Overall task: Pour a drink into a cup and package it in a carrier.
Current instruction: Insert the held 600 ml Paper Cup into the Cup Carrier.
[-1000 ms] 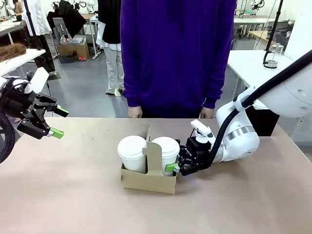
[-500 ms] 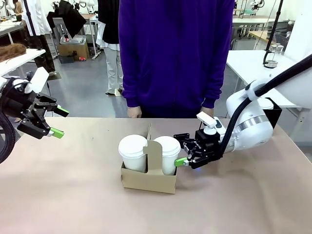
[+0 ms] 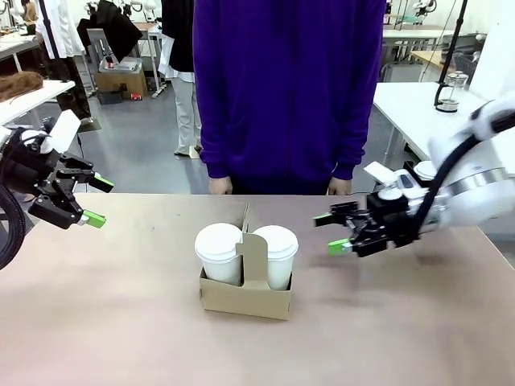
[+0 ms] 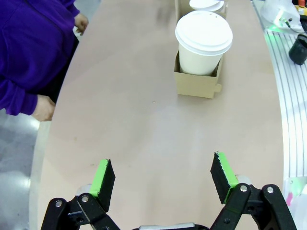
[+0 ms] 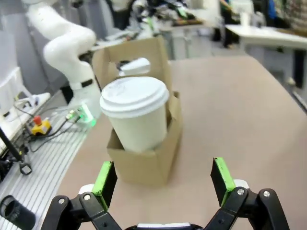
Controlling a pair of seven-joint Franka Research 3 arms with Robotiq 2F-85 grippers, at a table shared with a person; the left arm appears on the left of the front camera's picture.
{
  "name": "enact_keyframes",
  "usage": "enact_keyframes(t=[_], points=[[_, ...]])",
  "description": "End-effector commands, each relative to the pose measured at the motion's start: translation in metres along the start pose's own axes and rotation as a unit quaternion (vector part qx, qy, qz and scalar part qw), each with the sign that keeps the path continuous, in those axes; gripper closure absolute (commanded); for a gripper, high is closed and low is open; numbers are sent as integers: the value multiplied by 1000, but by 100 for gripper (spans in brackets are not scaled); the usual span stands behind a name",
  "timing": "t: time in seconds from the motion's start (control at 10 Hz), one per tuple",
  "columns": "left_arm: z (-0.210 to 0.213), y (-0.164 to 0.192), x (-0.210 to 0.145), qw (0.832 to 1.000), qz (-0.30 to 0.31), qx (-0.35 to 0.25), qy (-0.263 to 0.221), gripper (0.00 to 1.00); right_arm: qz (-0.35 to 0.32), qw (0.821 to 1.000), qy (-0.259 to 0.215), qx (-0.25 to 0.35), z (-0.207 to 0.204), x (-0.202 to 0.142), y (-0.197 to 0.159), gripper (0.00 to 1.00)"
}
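Carrier (image 3: 245, 296) mid-table, two lidded cups | right tool (image 3: 334, 233) beside, released | left tool (image 3: 95, 201) released

— What moved?
— The right gripper (image 3: 335, 233) has pulled back from the right-hand cup (image 3: 274, 256) in the carrier (image 3: 245, 296); a second ago its pad touched the cup, now it hangs well clear, jaws spread
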State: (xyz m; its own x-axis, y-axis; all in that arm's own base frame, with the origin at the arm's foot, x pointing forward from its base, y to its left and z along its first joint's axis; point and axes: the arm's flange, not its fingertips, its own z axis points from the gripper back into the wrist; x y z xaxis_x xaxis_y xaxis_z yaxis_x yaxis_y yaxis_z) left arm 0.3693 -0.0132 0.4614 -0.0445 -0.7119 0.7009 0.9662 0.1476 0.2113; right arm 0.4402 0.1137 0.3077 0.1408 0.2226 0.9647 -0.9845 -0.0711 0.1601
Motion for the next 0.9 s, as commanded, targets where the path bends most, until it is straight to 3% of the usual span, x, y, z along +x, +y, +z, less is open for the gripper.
enact_keyframes(t=[0.0,0.2,0.4,0.8], points=[[-1,1,-1,1000,-9,0,-12,0,-90,992,62,-69,52,30,36,0],[-1,1,-1,1000,-9,0,-12,0,-164,972,98,-139,105,46,71,0],[-1,1,-1,1000,-9,0,-12,0,-201,960,114,-156,124,43,90,0],[-1,1,-1,1000,-9,0,-12,0,-193,939,143,-246,135,29,94,0]])
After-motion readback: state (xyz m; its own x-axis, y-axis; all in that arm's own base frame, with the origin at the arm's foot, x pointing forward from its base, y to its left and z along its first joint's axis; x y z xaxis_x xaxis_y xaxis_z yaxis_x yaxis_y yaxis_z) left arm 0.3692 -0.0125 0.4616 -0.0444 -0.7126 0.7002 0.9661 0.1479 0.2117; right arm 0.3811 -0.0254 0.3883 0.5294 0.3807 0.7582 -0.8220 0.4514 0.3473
